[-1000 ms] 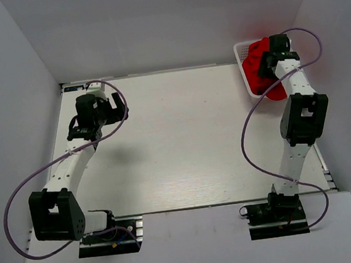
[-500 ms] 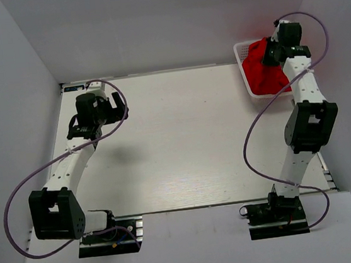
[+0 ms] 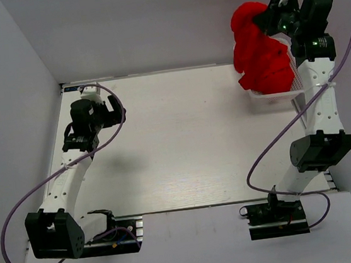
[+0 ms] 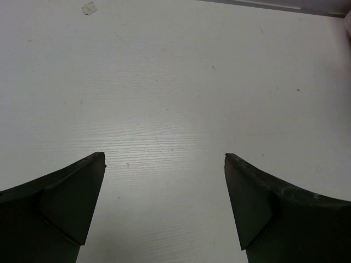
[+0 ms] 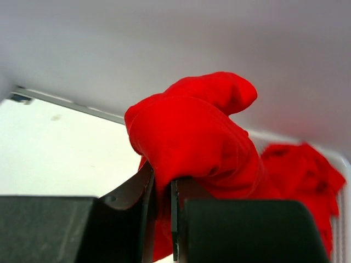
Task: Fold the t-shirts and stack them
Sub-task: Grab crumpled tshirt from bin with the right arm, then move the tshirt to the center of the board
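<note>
Above the far right corner of the surface [image 3: 183, 143], a red t-shirt [image 3: 255, 40] hangs bunched from the right tool [image 5: 163, 183]. Its two fingers are pinched together on a fold of the cloth near the top, and the wrist view shows fabric bulging over and around the narrow gap between them. The shirt's lower part trails down to the white lattice basket [image 3: 276, 94] at the surface's edge, where more red fabric [image 5: 301, 170] lies; where one garment ends and the next begins cannot be told. The cloth looks light and limp, with no shape of its own, so it will likely sag and swing from any single pinch, and a second shirt could drag up with it. For folding, a hold at two points along a hem or across the shoulders would probably spread it flat better than this crumpled grip. Over the far left of the surface, the left tool [image 4: 164, 159] hovers with its fingers wide apart, holding nothing, well apart from the shirts.
</note>
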Controlling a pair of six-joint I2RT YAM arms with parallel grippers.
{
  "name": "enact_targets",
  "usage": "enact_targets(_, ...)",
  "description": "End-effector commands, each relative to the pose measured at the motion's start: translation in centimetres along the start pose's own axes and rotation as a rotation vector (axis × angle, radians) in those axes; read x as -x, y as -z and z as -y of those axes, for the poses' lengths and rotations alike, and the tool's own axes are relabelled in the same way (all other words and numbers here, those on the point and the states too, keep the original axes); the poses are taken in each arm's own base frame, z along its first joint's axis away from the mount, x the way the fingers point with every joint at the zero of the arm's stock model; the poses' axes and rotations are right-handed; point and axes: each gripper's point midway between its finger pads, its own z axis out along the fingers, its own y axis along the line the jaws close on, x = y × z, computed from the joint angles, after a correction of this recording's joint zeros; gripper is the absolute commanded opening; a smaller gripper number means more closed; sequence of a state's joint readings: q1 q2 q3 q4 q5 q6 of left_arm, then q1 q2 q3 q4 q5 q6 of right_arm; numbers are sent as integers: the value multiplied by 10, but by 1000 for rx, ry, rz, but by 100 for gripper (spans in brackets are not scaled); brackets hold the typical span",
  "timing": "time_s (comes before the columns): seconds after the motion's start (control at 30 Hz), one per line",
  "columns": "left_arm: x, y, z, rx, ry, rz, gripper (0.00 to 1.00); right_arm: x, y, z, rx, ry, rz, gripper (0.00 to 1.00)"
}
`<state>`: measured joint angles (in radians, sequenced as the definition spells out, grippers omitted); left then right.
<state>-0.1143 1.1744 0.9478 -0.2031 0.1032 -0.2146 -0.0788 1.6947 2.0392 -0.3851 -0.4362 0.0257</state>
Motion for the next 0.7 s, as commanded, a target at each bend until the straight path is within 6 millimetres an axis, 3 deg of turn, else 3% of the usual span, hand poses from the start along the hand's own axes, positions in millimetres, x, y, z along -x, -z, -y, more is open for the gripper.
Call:
enact_targets(0.0,3,12,-2,16,15,24,100,80,25,-73,229,122,215,0)
enact_targets(0.03,6,16,1,3,14,35,100,80,24,-75,243,116,218,0)
enact_targets(0.07,1,15,0,5,25,25,100,95,31,-93,300,135,253,0)
enact_targets(0.17,3,20,2,1,33,38,100,110,39,-137,453,136,306,0)
enact_targets(0.27,3,22,1,10,58,39,100,111,45,-184,625,132,325,0)
enact_targets(0.4,1,27,-2,43,101,7,100,86,37,-242,814,118,278,0)
enact_targets(0.47,3,31,-4,66,115,12,100,57,22,-262,886,97,201,0)
enact_targets(0.5,1,31,-6,77,125,6,100,30,15,-275,914,75,135,0)
enact_targets(0.57,-1,36,-9,103,148,12,100,16,8,-276,884,85,127,0)
enact_targets(0.6,-2,36,-12,119,159,7,100,-44,-13,-269,832,14,2,0)
enact_targets(0.63,-4,38,-13,128,168,11,100,-51,-17,-257,741,10,5,0)
enact_targets(0.67,-11,38,-16,143,180,-8,100,-87,-22,-250,704,-14,-49,0)
